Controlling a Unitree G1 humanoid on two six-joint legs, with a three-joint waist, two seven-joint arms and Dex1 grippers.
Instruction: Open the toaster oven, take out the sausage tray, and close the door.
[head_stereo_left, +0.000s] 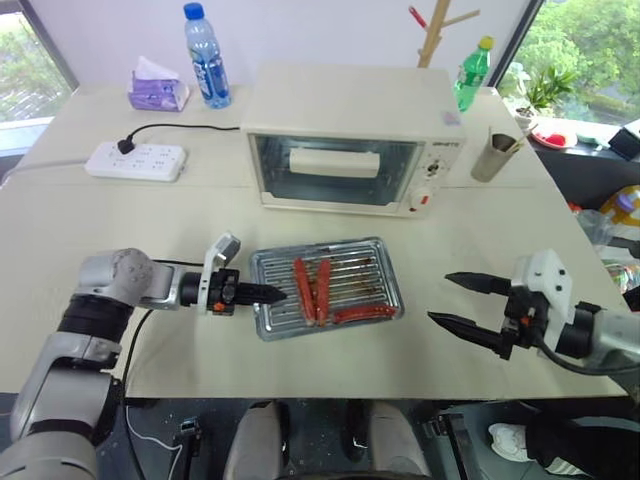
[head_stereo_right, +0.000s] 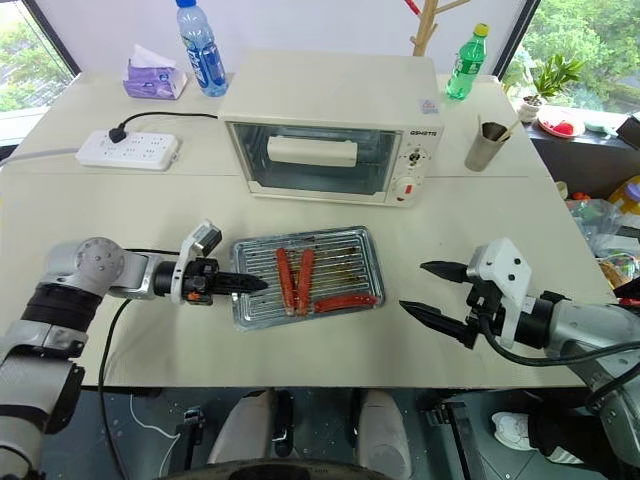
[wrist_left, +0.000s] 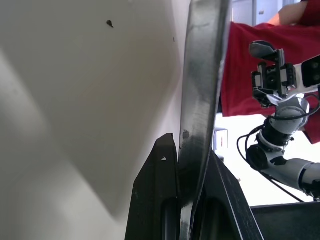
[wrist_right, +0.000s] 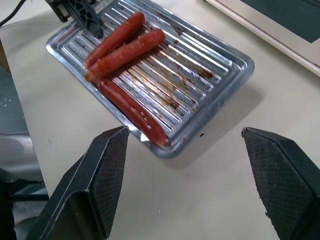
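I see one sausage tray (head_stereo_left: 327, 288), silver and ribbed, held a little above the counter (head_stereo_left: 480, 230) just in front of the toaster oven (head_stereo_left: 355, 140). It holds three reddish sausages (head_stereo_left: 312, 290): two side by side near its left end, and a third lying crosswise along the front edge. My left gripper (head_stereo_left: 272, 294) is clamped tight on the tray's left rim; in the left wrist view the thin metal edge (wrist_left: 200, 100) runs between the two black fingers (wrist_left: 155, 195). My right gripper (head_stereo_left: 462, 302) hangs over the counter to the right of the tray, apart from it, its jaws spread wide and holding nothing.

The oven's glass door (head_stereo_left: 335, 168) is shut, its white bar handle (head_stereo_left: 335, 162) across the window. The control panel carries small lettering too fine for me to read.

Behind the oven stand two bottles, one clear with a blue label (head_stereo_left: 206, 57), one green (head_stereo_left: 472, 73). Also on the counter: one white power strip (head_stereo_left: 136, 160), one purple tissue pack (head_stereo_left: 157, 90), one metal cup (head_stereo_left: 496, 153).
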